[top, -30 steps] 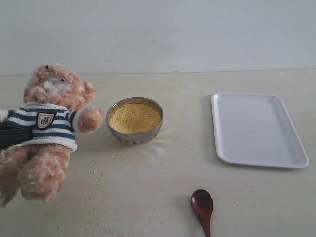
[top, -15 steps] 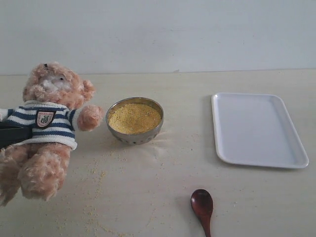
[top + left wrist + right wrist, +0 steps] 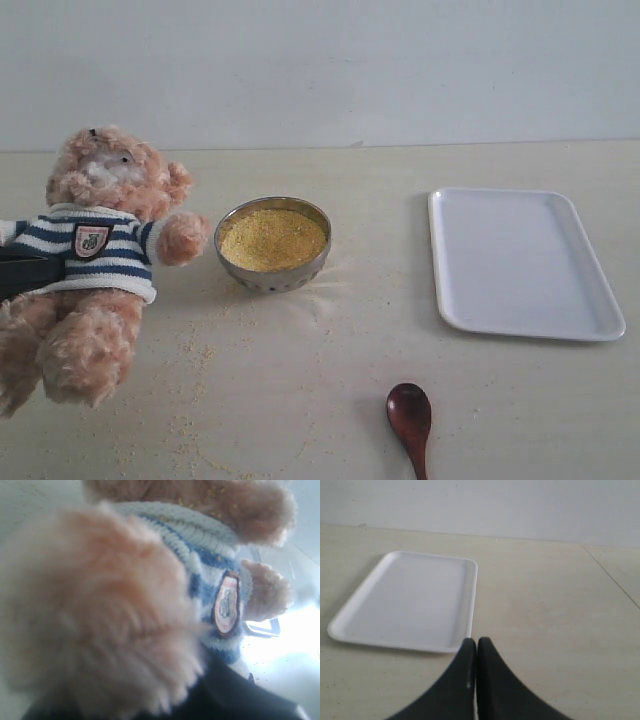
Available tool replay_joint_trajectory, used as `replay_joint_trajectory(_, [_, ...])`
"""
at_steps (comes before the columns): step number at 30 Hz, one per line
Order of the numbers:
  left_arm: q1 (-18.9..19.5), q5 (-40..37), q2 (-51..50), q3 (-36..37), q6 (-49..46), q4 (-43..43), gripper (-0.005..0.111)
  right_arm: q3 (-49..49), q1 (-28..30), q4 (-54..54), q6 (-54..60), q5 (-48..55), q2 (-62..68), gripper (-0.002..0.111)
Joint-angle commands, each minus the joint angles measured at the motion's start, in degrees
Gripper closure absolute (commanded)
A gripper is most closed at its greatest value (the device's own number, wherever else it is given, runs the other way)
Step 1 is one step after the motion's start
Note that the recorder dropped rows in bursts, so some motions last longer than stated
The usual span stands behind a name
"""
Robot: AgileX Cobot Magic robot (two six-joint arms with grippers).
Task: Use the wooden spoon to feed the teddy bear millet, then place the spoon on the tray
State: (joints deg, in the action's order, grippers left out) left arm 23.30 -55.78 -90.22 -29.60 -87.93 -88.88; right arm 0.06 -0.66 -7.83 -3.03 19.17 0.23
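I am counting one bear [image 3: 95, 250], one bowl [image 3: 272, 270], one spoon [image 3: 410, 415], one tray [image 3: 520, 262] and my two claws. The bowl, spoon and tray are sitting on one pale table [image 3: 380, 170].

My left claw [image 3: 22, 272] is coming in from the nine o'clock edge of the outside view. It is squeezing the bear's side, across the lower part of the striped sweater. The bear is held up and leaning a little, with its face looking out and its legs hanging toward six o'clock. One badge [image 3: 91, 241] is showing on its chest. My left wrist camera is sitting right up against the bear [image 3: 200, 580], so I am seeing mostly fur, stripes and the badge [image 3: 226, 605].

The bowl is sitting at three o'clock from the bear. One fluffy paw is reaching out just beside its rim. The millet [image 3: 272, 238] is filling the bowl nearly to the top. Loose grains [image 3: 195, 360] are lying on the table at about seven o'clock from the bowl.

The spoon is lying flat on the table at five o'clock from the bowl, well apart from it. Its round end is pointing to twelve o'clock and its handle is running off the six o'clock edge.

The tray is lying at three o'clock from the bowl, well apart.

My right claw [image 3: 476, 647] is pressing its two fingers together, with nothing between them. The tray [image 3: 410, 600] is lying near its tips.
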Motion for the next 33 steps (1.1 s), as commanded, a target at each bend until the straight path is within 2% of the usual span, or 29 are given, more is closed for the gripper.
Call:
replay_joint_trajectory(1, [0.12,-1.18,0.09,-0.06,-0.43,-1.31,0.102,-0.06,0.15,-0.06,0.31,-0.31,-0.23,0.107])
replay_joint_trajectory(5, [0.12,-1.18,0.09,-0.06,-0.43,-1.31,0.102,-0.06,0.15,-0.06,0.41,-0.31,-0.23,0.107])
replay_joint_trajectory(9, [0.12,-1.18,0.09,-0.06,-0.43,-1.31,0.102,-0.06,0.15,-4.66,6.43,-0.45,-0.23,0.107])
replay_joint_trajectory(11, [0.12,-1.18,0.09,-0.06,-0.43,-1.31,0.102,-0.06,0.15,-4.26,6.32,-3.14,-0.23,0.107])
replay_joint_trajectory(12, [0.12,-1.18,0.09,-0.06,-0.43,-1.31,0.102,-0.06,0.15,-2.66,4.65,-5.87,-0.23,0.107])
replay_joint_trajectory(16, [0.12,-1.18,0.09,-0.06,-0.43,-1.31,0.102,-0.06,0.05,18.2,-10.22,-19.17,-0.23,0.107])
replay_joint_trajectory(18, [0.12,-1.18,0.09,-0.06,-0.43,-1.31,0.102,-0.06,0.05,25.09,-13.9,-23.9,-0.23,0.107])
replay_joint_trajectory(24, [0.12,-1.18,0.09,-0.06,-0.43,-1.31,0.102,-0.06,0.05,27.57,-18.98,-32.8,-0.23,0.107])
replay_joint_trajectory(27, [0.12,-1.18,0.09,-0.06,-0.43,-1.31,0.102,-1.86,0.05,15.95,-25.27,-36.7,4.03,0.107])
replay_joint_trajectory(29, [0.12,-1.18,0.09,-0.06,-0.43,-1.31,0.102,-4.68,0.05,0.68,-31.38,-41.72,12.98,0.107])
replay_joint_trajectory(30, [0.12,-1.18,0.09,-0.06,-0.43,-1.31,0.102,-7.79,0.05,-13.37,-32.25,-44.66,25.38,0.107])
replay_joint_trajectory(33, [0.12,-0.99,0.09,-0.06,-0.43,-1.31,0.102,-15.84,0.05,-22.07,-28.46,-43.97,49.51,0.107])
